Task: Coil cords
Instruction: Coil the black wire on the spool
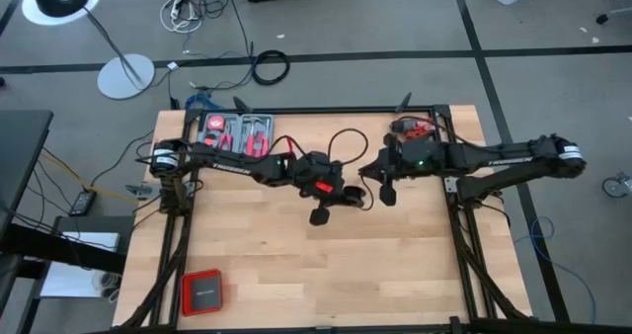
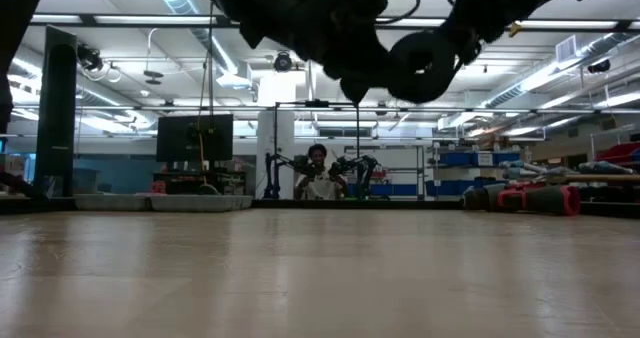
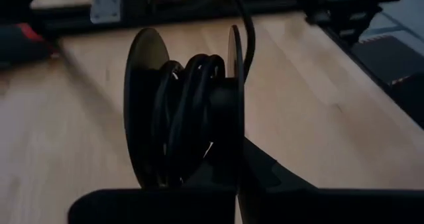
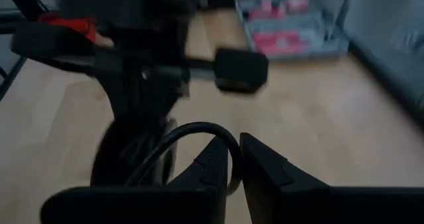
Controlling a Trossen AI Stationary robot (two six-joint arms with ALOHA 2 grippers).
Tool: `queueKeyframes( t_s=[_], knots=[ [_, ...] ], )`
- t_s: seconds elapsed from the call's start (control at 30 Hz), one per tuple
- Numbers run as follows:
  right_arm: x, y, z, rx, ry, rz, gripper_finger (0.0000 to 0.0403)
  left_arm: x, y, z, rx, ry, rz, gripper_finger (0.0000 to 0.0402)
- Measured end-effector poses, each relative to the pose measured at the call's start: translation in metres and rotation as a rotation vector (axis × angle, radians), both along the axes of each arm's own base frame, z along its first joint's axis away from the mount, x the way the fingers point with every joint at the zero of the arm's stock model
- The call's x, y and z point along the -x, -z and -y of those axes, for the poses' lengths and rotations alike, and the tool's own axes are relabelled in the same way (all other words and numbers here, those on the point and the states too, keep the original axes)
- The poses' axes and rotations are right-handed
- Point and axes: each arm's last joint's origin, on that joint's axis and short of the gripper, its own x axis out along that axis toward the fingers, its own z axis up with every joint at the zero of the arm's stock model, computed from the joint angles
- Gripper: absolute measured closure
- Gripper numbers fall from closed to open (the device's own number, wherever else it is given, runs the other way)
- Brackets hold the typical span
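Closest to the left wrist camera, the left gripper is clamped on a flat-sided black spool, holding it up off the table so that cord can be wound on. The thin black cord arcs from the spool to just ahead of the right gripper, whose fingers stand slightly parted around it. The left wrist view best shows the turns already wound; the high view alone shows both arms meeting mid-table.

Overhead camera looks straight down on the table; a low one faces level across it (both arms overhead); wrist cameras sit close above its surface.
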Motion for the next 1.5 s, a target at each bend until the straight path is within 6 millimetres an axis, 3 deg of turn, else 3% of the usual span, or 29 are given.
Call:
queueKeyframes(
  t_s=[0.17, 0.4, 0.63, 0.83, 1.0, 1.2, 1.5],
  knots=[
    [-0.008, 0.017, -0.008, -0.121, 0.041, -0.094, 0.0366, 0.005, 0.014, 0.007, 0.002, -0.021, -0.041, 0.0401],
    [-0.014, 0.038, -0.016, -0.149, 0.046, -0.241, 0.0359, 0.01, 0.021, 0.016, 0.02, -0.014, -0.097, 0.0401],
    [0.004, 0.056, -0.018, -0.293, 0.106, -0.509, 0.0336, 0.017, 0.031, 0.023, -0.012, -0.032, -0.222, 0.0401],
    [0.025, 0.065, -0.018, -0.393, 0.221, -0.73, 0.0328, 0.018, 0.031, 0.023, -0.026, -0.041, -0.229, 0.0401],
    [0.032, 0.067, -0.023, -0.528, 0.199, -0.836, 0.0329, 0.018, 0.032, 0.023, -0.026, -0.041, -0.23, 0.0401],
    [0.028, 0.065, -0.03, -0.517, 0.077, -0.8, 0.0326, 0.018, 0.032, 0.023, -0.027, -0.04, -0.23, 0.0401],
    [-0.002, 0.061, -0.052, -0.36, -0.164, -0.466, 0.0326, 0.018, 0.032, 0.03, -0.119, 0.017, -0.212, 0.0401]
  ],
)
